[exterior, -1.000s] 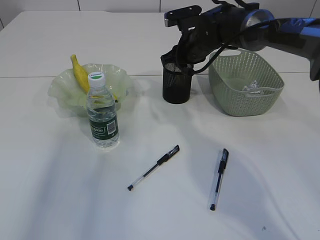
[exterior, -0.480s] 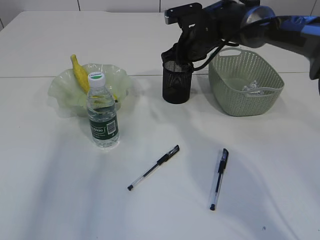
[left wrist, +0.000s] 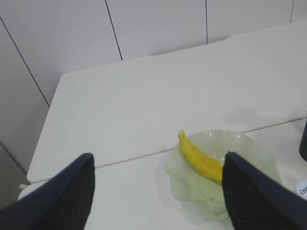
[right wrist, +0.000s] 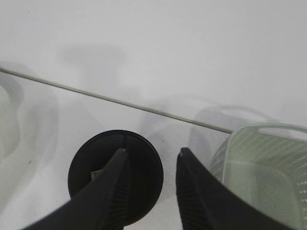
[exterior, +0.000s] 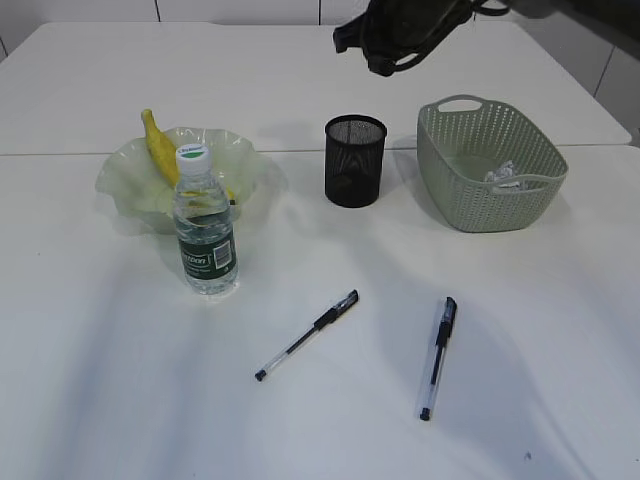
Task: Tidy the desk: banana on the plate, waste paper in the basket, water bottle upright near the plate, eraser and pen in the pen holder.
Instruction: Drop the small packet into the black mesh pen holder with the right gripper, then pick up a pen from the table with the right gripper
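Note:
The banana (exterior: 160,148) lies on the pale green plate (exterior: 125,180); both also show in the left wrist view, banana (left wrist: 201,158), plate (left wrist: 249,153). The water bottle (exterior: 205,225) stands upright in front of the plate. The black mesh pen holder (exterior: 354,162) holds a small eraser (right wrist: 97,174). Two pens lie on the table, one (exterior: 308,334) near the middle and one (exterior: 438,356) to its right. Crumpled paper (exterior: 502,173) lies in the green basket (exterior: 490,175). My right gripper (right wrist: 151,153) is open and empty, high above the holder (right wrist: 115,177). My left gripper (left wrist: 158,163) is open and empty.
The basket (right wrist: 268,167) stands right of the pen holder. A seam (right wrist: 115,100) runs across the white table behind the holder. A white wall stands beyond the table's far edge in the left wrist view.
My right arm has risen from the rim of the pen holder up and back toward the top of the exterior view. The things on the table have not moved.

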Tool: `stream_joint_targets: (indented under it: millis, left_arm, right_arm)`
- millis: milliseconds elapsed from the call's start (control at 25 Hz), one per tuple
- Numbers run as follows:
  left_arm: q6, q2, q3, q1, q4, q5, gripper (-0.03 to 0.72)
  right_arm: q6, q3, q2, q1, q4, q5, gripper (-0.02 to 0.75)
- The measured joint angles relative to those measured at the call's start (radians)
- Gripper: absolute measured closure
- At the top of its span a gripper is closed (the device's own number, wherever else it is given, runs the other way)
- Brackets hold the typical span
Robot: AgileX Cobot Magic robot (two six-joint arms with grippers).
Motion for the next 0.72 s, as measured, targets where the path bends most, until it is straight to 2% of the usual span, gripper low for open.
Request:
stream_joint_targets:
  millis: [720]
  left_arm:
    - [0.0,-0.029,0.0,0.0,0.002,0.002,0.099]
  right_arm:
    - [0.009,-0.009,-0.143,0.0,-0.061,0.351,0.489]
